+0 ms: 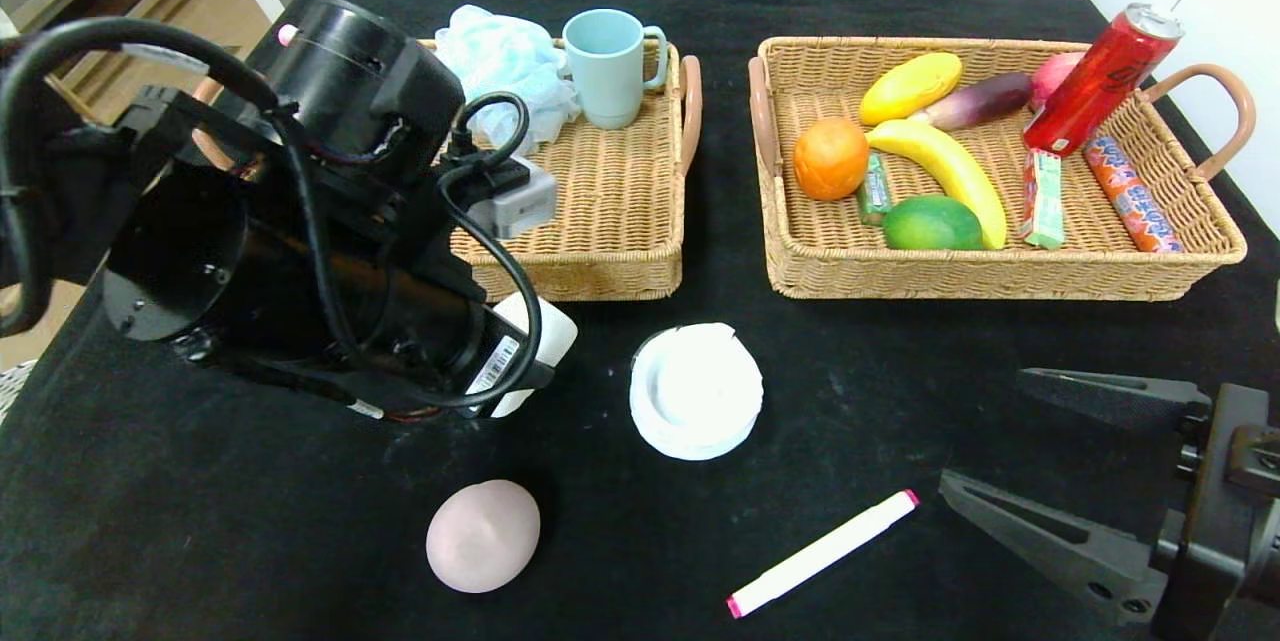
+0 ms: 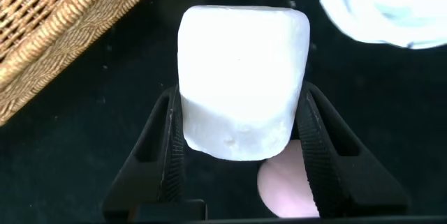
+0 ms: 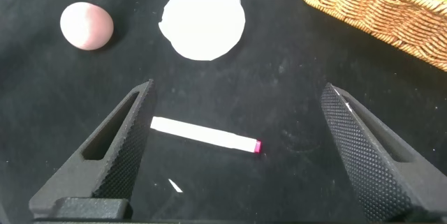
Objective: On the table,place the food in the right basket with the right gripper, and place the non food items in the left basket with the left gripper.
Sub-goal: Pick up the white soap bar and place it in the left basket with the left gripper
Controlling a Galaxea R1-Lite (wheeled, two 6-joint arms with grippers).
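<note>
My left gripper (image 2: 241,154) is clamped on the white soap bar (image 2: 241,81), just off the left basket (image 1: 610,221) at its 6 o'clock rim. My right gripper (image 3: 237,154), jaws wide apart, hangs above the marker (image 3: 202,135). The white disc (image 1: 695,389) lies at table centre, the pink lump (image 1: 483,534) at its 7 o'clock.

Not much can be read from here. The red can (image 1: 1098,81) has dark lettering too small to make out, the orange wrapper (image 1: 1132,196) carries blurred print, and a barcode sticker (image 1: 493,365) sits on the left arm.
</note>
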